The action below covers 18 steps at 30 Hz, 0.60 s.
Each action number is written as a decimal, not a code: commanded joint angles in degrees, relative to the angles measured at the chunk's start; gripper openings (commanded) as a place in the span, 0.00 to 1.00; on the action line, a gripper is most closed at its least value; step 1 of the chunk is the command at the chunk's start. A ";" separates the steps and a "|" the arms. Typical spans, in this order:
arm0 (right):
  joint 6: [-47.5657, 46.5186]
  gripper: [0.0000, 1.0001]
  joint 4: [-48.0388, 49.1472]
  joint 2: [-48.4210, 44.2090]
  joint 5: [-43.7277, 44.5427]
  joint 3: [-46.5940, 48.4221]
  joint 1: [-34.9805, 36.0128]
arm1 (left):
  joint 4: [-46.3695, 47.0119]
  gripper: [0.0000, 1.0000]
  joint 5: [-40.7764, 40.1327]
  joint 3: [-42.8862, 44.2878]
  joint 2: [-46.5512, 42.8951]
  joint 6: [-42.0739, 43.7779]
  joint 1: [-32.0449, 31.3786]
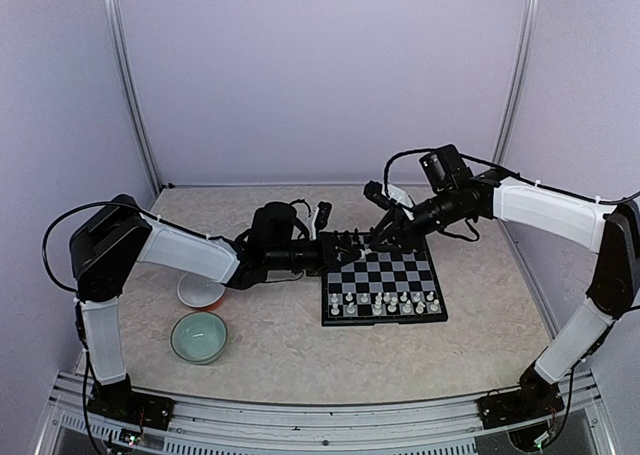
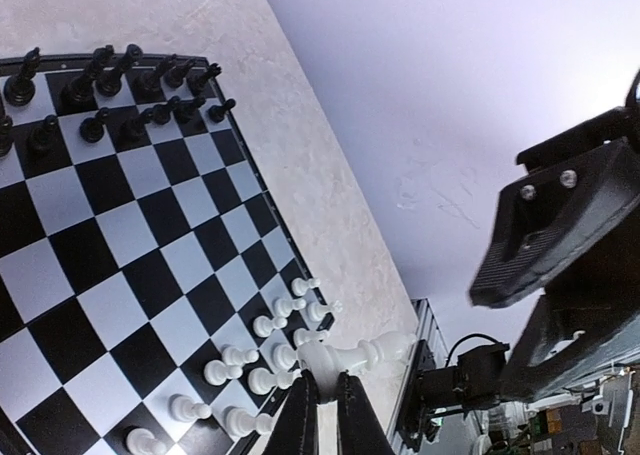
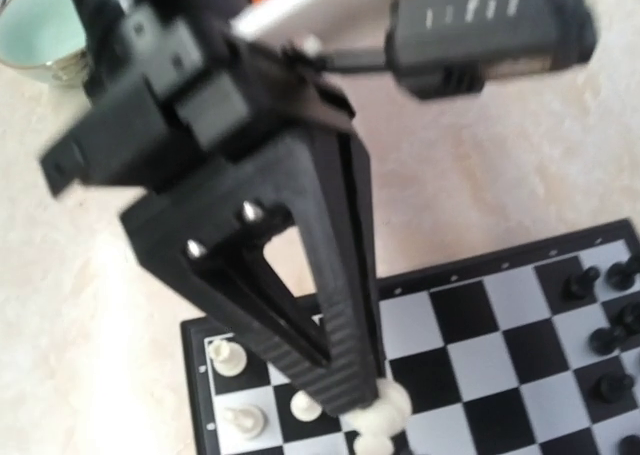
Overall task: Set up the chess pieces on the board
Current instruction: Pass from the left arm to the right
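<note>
The board (image 1: 395, 271) lies mid-table. White chess pieces (image 1: 390, 303) stand in its near rows. My left gripper (image 1: 350, 247) hovers over the board's far left edge, shut on the base of a tall white piece (image 2: 345, 355). That piece lies sideways, pointing at my right gripper (image 1: 385, 237), which is close opposite. In the left wrist view the right gripper's two fingers (image 2: 560, 225) stand apart. In the right wrist view the left gripper (image 3: 375, 385) holds the white piece (image 3: 388, 407) above the board (image 3: 470, 315). Black pieces (image 2: 120, 70) fill the other end of the board (image 2: 120, 225).
A pale green bowl (image 1: 199, 336) and a white bowl (image 1: 200, 293) sit left of the board, near my left forearm. The green bowl also shows in the right wrist view (image 3: 40, 25). Pale walls and metal posts enclose the table.
</note>
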 commanded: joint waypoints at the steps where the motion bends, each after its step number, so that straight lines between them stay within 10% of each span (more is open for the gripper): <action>1: 1.93 0.34 2.35 1.20 -1.08 -0.90 -0.19 | 7.55 0.05 3.72 -0.72 -1.13 -3.76 0.24; 18: 2.52 0.21 2.90 3.31 -2.43 -0.85 -0.17 | 10.23 0.05 5.11 -1.09 -0.71 -5.91 0.24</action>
